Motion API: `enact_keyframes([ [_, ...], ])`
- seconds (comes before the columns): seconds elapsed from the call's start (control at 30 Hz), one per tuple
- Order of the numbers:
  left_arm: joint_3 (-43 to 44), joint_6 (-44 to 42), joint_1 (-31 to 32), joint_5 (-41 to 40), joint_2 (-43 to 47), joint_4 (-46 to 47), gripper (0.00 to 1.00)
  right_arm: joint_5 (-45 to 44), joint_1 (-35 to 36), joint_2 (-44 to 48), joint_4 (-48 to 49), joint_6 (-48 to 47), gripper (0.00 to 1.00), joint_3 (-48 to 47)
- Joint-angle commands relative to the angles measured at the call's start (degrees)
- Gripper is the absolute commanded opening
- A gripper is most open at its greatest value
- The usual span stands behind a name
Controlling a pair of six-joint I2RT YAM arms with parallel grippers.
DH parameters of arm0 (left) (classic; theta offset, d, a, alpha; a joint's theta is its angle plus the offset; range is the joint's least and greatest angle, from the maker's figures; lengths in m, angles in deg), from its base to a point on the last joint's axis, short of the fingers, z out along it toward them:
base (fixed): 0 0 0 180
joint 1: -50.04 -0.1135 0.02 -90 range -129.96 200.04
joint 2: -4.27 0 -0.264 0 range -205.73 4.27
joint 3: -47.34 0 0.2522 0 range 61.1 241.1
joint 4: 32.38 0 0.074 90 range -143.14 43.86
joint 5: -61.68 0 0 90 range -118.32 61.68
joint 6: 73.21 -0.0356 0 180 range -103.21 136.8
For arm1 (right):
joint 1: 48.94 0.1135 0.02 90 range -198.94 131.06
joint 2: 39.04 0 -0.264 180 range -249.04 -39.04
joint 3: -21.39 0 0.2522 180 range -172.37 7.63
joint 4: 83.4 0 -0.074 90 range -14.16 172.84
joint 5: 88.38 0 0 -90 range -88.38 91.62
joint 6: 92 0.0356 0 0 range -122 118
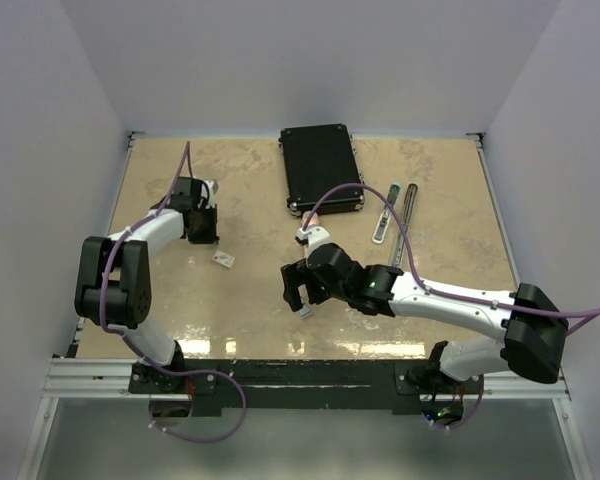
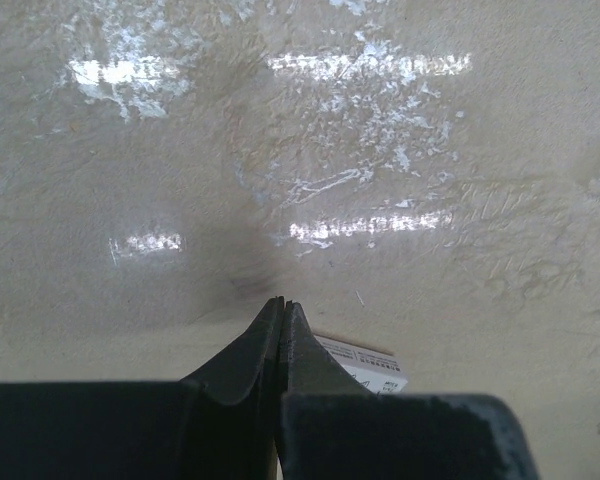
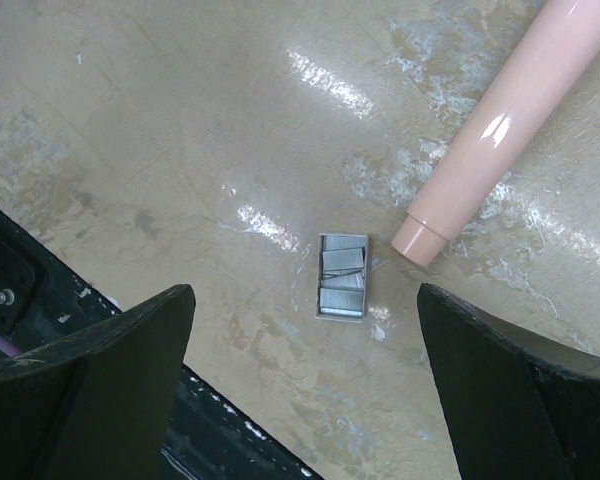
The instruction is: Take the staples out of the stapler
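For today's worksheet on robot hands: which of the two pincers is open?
The right pincer: its fingers stand wide apart above the staples, while the left pincer is shut tight.

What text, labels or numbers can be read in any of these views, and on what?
No text is legible enough to quote.
White card: lines of small dark print, too blurred to read in the left wrist view and too small in the top view.
Black case, pink stick, staples: no markings visible.
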Motion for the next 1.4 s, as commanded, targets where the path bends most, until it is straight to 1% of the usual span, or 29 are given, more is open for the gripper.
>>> enact_keyframes([
  [0.0, -0.26, -1.40, 0.61, 2.87, -0.01, 1.92, 0.00, -0.53, -0.06, 2.75, 1.34, -0.38, 0.98, 0.36],
  [0.13, -0.34, -0.35, 1.40, 3.41, -1.06, 0.79, 0.00, -0.88, -0.06, 3.45, 1.25, -0.38, 0.98, 0.62],
  [0.23, -1.48, 2.10, 1.49, 1.74, -0.19, -0.80, 0.00, -0.71, -0.06, 3.54, 1.08, -0.46, 0.98, 0.62],
  [0.33, -2.28, 2.64, 1.58, -0.28, 0.42, -3.08, 0.00, -0.62, -0.06, 3.98, 0.99, -0.64, 0.98, 0.89],
  [0.47, -3.42, 2.64, 1.58, -2.83, 1.04, -3.62, 0.00, -0.44, -0.06, 4.68, 0.64, -0.99, 0.98, 0.89],
  [0.67, -4.74, 5.01, 1.58, -2.66, 3.23, -5.46, 0.00, -1.06, -0.06, 6.79, -0.33, -0.99, 0.98, 0.98],
  [0.8, -6.23, 7.21, 1.58, -0.47, 6.57, -6.60, 0.00, -1.32, -0.06, 7.76, -0.68, -0.82, 0.98, 1.33],
  [0.93, -8.87, 11.24, 1.84, 1.46, 9.64, -6.17, 0.00, -2.90, -0.15, 8.81, -1.38, -1.78, 0.99, 1.24],
  [1.13, -14.58, 16.60, 5.18, 2.87, 15.09, -4.59, 0.00, -5.19, -0.76, 10.48, -3.13, -2.75, 0.99, 0.45],
  [1.2, -16.51, 17.84, 7.11, 2.35, 16.85, -3.54, 0.00, -5.10, -0.76, 10.75, -3.14, -2.31, 0.98, 0.89],
  [1.37, -18.27, 23.28, 12.11, 1.74, 21.16, -2.21, 0.00, -4.22, -0.76, 11.63, -2.44, -1.52, 0.98, 2.03],
])
